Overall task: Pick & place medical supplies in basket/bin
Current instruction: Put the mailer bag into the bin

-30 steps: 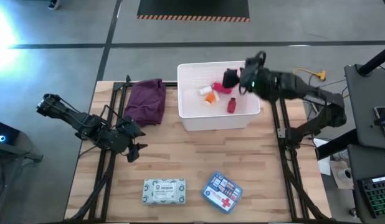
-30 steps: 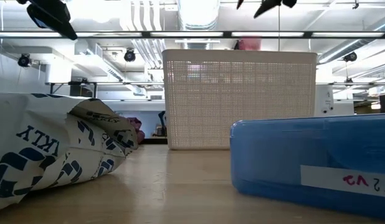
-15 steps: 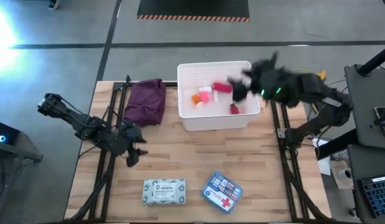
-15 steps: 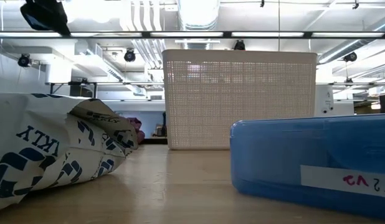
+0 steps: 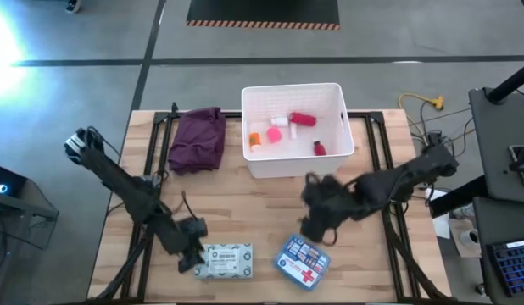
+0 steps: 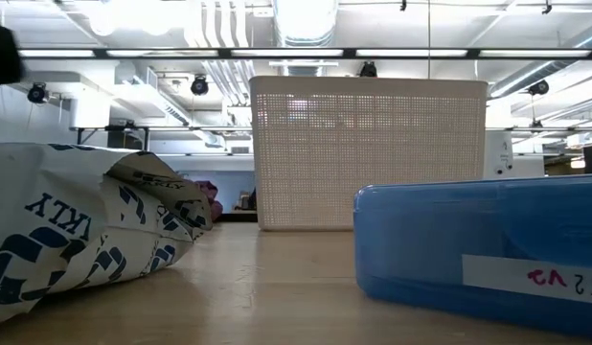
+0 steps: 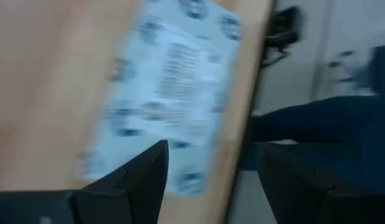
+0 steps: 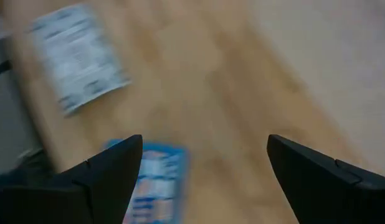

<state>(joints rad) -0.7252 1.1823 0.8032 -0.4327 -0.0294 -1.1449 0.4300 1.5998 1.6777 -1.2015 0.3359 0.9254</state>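
The white ribbed bin (image 5: 296, 161) stands at the table's far middle. In it lie a red-and-white tube (image 5: 298, 120), a small red bottle (image 5: 317, 148) and orange- and pink-capped items (image 5: 264, 135). The grey-green patterned packet (image 5: 224, 261) and the blue first-aid box (image 5: 302, 263) lie flat near the near edge. My left gripper (image 5: 190, 247) is open at the packet's left end, with the packet (image 7: 174, 93) just ahead of its fingers. My right gripper (image 5: 317, 216) is open, above and just beyond the blue box (image 8: 158, 174).
A folded purple cloth (image 5: 198, 137) lies left of the bin. Bare wood lies between the bin and the two near items. In the low view the packet (image 6: 85, 230) and blue box (image 6: 478, 249) stand close in front, with the bin (image 6: 368, 153) behind them.
My right gripper has left the space over the bin, swinging toward the near edge and lower, to above and just beyond the blue box. My left gripper has moved toward the near edge and right, up to the packet. In the bin the orange- and pink-capped items have shifted toward its left side.
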